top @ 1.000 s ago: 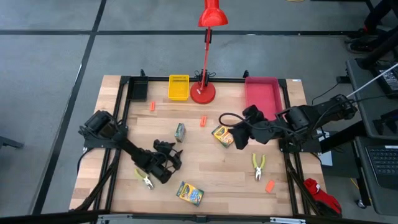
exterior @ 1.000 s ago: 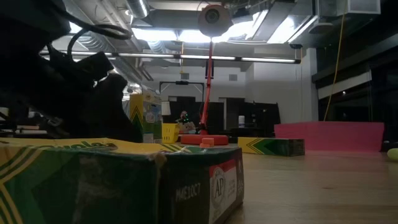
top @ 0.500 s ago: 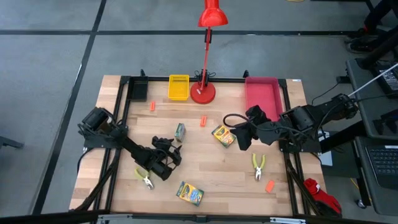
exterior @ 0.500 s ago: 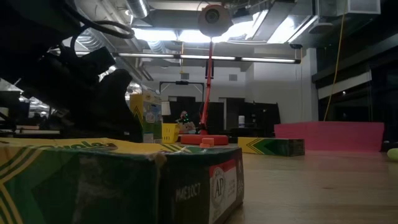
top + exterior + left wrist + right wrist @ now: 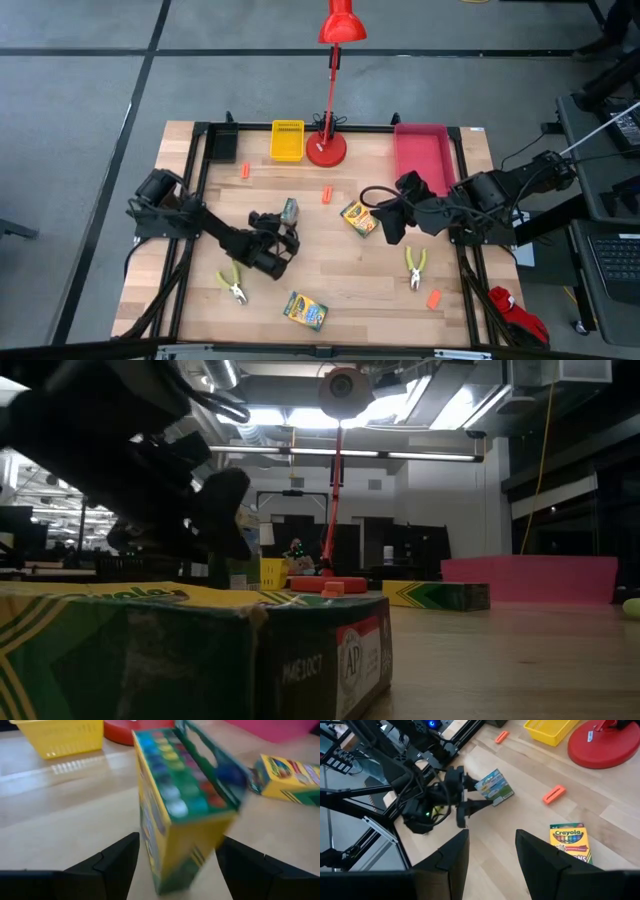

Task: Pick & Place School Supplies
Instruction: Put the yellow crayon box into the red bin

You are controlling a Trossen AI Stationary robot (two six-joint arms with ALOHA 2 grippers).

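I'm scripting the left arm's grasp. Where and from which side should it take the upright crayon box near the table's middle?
Across its two broad faces, low on the body. The upright crayon box stands on end between the open fingers of the left gripper, which comes level along the tabletop from the near-left, the box's thin depth fitting the gap.

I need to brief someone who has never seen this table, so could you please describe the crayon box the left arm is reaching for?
Start from the red desk lamp at the table's far edge and come toward the table's middle. The crayon box stands there, with the left end effector open around it. Unlike the other two crayon boxes, which lie flat, this one stands upright on its narrow edge.
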